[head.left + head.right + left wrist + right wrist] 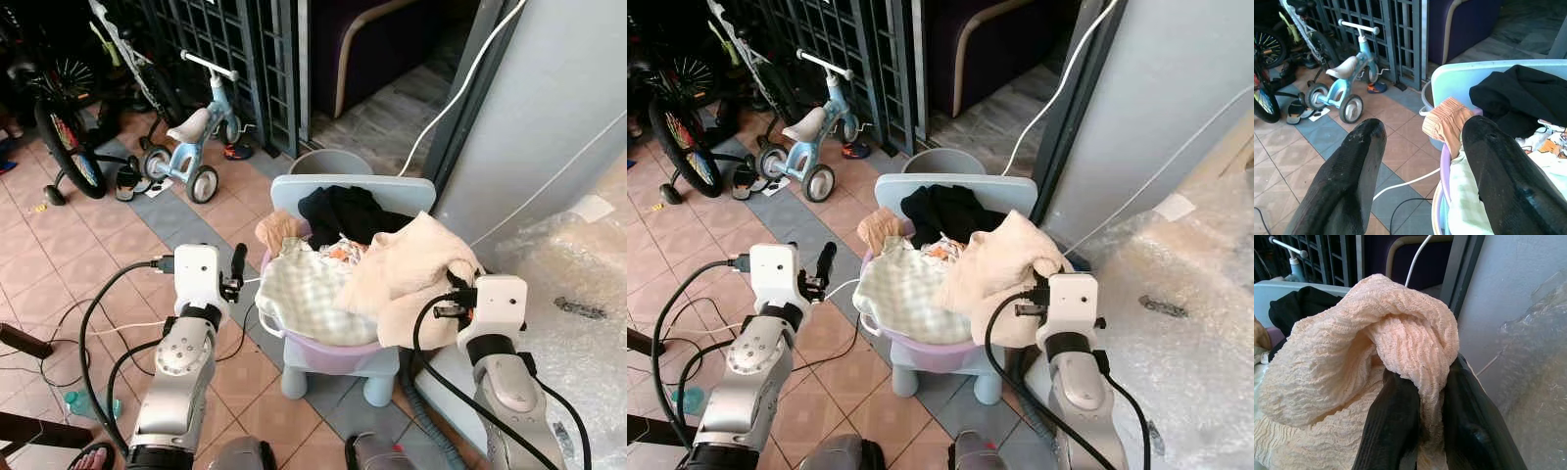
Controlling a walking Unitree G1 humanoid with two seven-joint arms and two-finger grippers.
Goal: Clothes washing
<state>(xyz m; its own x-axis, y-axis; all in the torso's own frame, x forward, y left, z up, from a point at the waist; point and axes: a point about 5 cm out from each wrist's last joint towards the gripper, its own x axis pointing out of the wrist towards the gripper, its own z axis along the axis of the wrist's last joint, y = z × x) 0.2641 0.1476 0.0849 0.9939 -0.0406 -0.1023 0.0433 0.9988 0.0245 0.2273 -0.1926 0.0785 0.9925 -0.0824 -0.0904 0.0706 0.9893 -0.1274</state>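
Right wrist view: right tool [1422, 431] clenched on cream towel [1352, 377] atop purple basin [323, 348]; left tool [1425, 171] released beside it.

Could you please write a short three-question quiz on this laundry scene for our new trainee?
1. True or false: the right tool is shut on the cream towel.
2. Which garment lies at the back of the purple basin? A) black garment B) red sock C) blue jeans
3. Fill in: the left tool is open beside the basin, holding ____.

Key: 1 true; 2 A; 3 nothing.
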